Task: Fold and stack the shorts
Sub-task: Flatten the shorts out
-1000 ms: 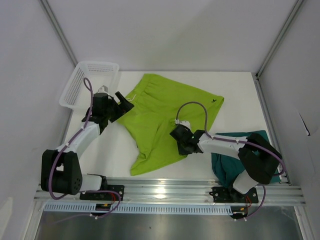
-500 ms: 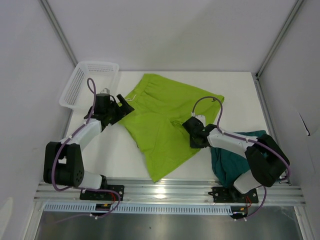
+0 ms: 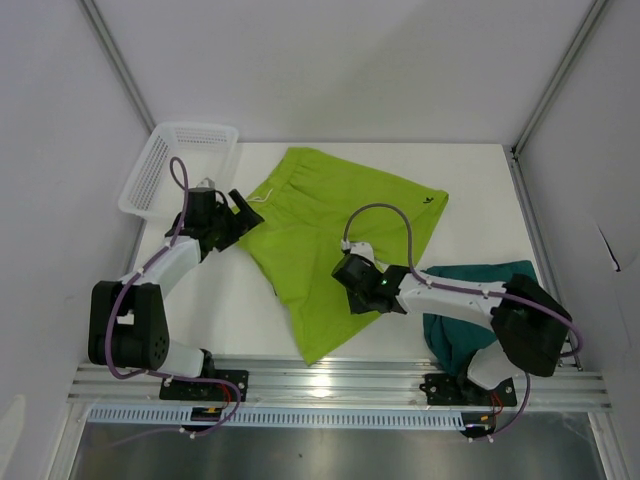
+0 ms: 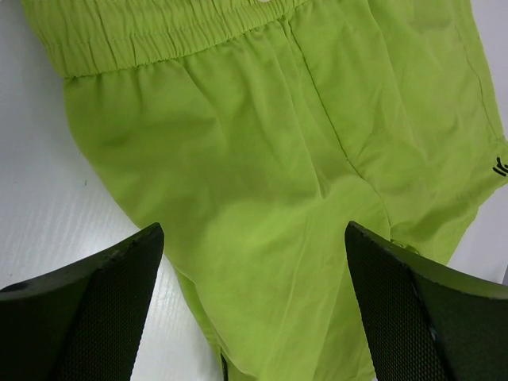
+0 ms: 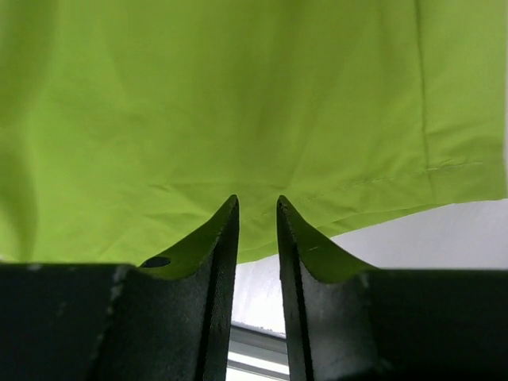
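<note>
The lime yellow-green shorts [image 3: 330, 220] lie spread on the white table, waistband to the back left, one leg running down to the near edge. They fill the left wrist view [image 4: 262, 159] and the right wrist view [image 5: 238, 95]. The dark teal shorts [image 3: 465, 330] lie crumpled at the near right, partly under the right arm. My left gripper [image 3: 238, 212] [image 4: 254, 238] hovers wide open at the waistband's left end, holding nothing. My right gripper [image 3: 348, 290] [image 5: 256, 202] sits low over the lime leg's right hem, its jaws a narrow gap apart with nothing between them.
A white mesh basket [image 3: 180, 160] stands at the back left corner, just behind the left arm. A metal rail [image 3: 340, 375] runs along the near edge of the table. Grey walls close in both sides and the back.
The right gripper pulled the lime leg rightward, then let go and moved back left over the hem, its jaws parting. The left gripper stayed by the waistband.
</note>
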`<move>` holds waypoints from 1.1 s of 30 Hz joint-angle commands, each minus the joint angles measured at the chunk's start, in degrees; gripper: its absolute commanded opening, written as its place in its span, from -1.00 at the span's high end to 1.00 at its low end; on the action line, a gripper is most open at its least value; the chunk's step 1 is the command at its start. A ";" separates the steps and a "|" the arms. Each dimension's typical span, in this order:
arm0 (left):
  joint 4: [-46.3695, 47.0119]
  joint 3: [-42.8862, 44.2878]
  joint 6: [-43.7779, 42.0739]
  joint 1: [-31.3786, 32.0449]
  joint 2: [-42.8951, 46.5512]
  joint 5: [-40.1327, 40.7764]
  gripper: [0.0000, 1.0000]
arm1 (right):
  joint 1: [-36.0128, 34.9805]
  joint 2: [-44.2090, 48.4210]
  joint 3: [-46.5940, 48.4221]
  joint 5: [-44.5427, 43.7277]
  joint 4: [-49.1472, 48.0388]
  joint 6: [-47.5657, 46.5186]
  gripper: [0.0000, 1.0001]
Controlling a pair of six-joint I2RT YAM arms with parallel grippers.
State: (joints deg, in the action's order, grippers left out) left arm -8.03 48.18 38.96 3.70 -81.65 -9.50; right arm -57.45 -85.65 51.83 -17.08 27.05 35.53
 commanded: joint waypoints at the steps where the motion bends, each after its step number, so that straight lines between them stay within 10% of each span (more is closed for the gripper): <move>1: 1.27 0.43 -1.25 -0.54 1.58 -1.14 -0.91 | -0.38 -4.78 0.81 -0.14 0.11 2.09 0.45; 21: 1.18 0.24 -0.99 -2.39 0.70 -3.16 -0.91 | 14.21 4.60 -9.03 -4.63 9.86 5.96 0.49; 33: -0.49 0.07 -1.26 -3.53 0.52 -4.39 -0.90 | -1.42 12.87 -3.58 -2.70 4.51 -2.30 0.04</move>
State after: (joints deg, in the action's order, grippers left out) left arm -8.27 48.18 38.94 0.97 -81.65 -12.71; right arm -56.42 -73.82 46.11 -19.46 34.17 36.88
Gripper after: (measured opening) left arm 0.953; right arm 0.480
